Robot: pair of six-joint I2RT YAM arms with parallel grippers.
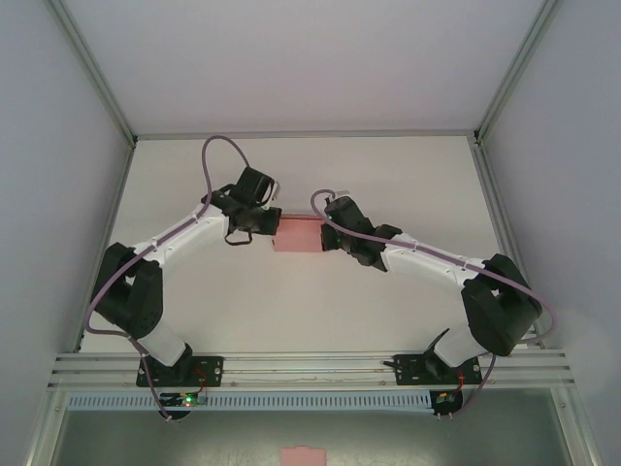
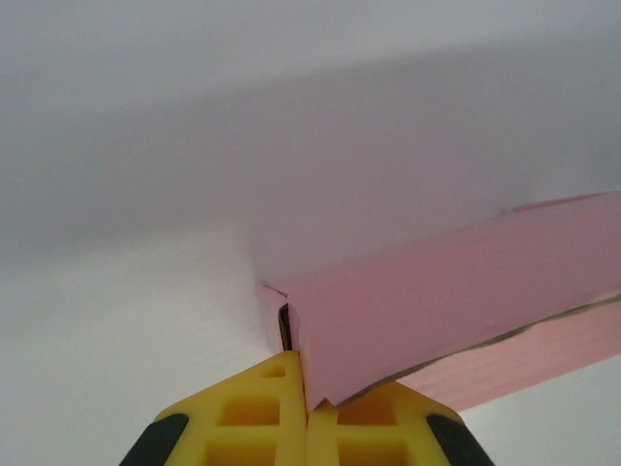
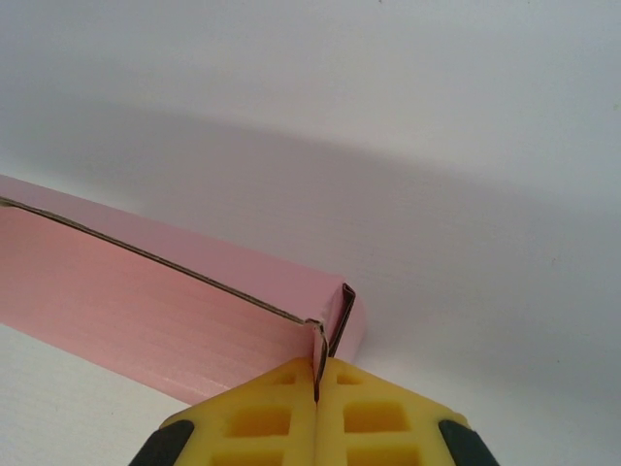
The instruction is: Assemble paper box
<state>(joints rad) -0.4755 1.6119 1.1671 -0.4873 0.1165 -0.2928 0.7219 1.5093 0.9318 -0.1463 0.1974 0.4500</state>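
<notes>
Each end of the paper box (image 1: 298,235) is pinched, and its long axis runs 9 to 3 o'clock.
It sits mid-table (image 1: 408,184). The left gripper (image 2: 309,413) is closed on card at its 9 o'clock corner and the right gripper (image 3: 317,393) on its 3 o'clock corner, both equally near.

Nothing legible for us right now, we read no text, labels, brands, numbers or signs, paper box (image 3: 146,291) plain pink card

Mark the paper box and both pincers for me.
paper box (image 1: 298,235), top view, middle of its pink surface.
left pincer (image 2: 309,413), left wrist view, seam between the yellow fingertips.
right pincer (image 3: 317,374), right wrist view, seam between the yellow fingertips.
</notes>
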